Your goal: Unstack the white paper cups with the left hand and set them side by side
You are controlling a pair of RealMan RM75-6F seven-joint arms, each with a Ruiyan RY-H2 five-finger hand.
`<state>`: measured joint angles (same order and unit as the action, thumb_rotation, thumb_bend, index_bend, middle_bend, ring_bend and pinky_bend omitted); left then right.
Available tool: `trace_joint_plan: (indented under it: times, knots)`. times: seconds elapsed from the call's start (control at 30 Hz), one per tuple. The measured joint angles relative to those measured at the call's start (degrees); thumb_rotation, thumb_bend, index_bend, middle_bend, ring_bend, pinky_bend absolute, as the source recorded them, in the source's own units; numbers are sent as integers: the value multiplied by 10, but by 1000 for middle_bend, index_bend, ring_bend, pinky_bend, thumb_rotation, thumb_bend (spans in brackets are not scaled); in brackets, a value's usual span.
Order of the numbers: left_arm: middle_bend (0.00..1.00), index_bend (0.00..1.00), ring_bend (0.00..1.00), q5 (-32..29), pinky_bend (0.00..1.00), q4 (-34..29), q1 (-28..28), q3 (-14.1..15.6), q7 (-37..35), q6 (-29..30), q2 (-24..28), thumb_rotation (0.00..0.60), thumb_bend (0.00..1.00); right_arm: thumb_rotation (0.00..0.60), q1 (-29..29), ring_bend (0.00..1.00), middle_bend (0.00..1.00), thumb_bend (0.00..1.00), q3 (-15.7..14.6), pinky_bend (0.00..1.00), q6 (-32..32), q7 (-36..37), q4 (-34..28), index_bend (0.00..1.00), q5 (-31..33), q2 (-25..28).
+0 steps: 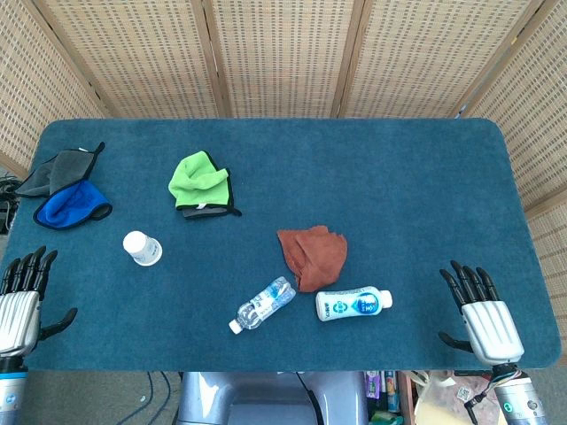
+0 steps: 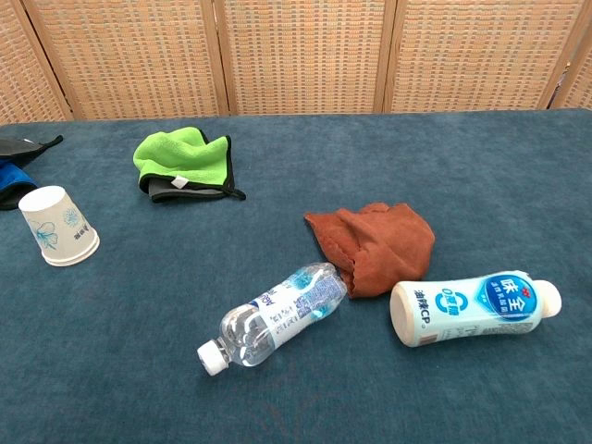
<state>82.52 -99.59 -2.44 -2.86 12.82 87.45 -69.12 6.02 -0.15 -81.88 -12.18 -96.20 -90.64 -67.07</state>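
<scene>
The white paper cups (image 1: 142, 247) stand upside down as one stack on the blue table, left of centre; the chest view shows the stack (image 2: 58, 226) at the far left with a blue flower print. My left hand (image 1: 22, 297) hovers above the table's near left edge, fingers spread, holding nothing, well short of the cups. My right hand (image 1: 479, 310) hovers above the near right edge, also with its fingers apart and nothing in it. Neither hand shows in the chest view.
A green cloth (image 1: 202, 183) lies behind the cups, a blue and grey cloth (image 1: 67, 189) at the far left. A brown cloth (image 1: 313, 254), a clear water bottle (image 1: 264, 305) and a white drink bottle (image 1: 353, 304) lie in the near middle.
</scene>
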Motion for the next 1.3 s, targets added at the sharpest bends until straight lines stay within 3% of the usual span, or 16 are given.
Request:
trace_joint_plan:
  times: [0.97,1.3]
  knots:
    - [0,0,0,2,0,-4,-2,-1,-7,-2,2,600,239,600,-2,0,0,93,-1,0,-1,0,-2,0,1,1]
    - [0,37,0,-24,0,-31,-25,-26,-5,-31,34,600,239,600,0,0,0,93,-1,0,2,-5,-2,0,1,-2]
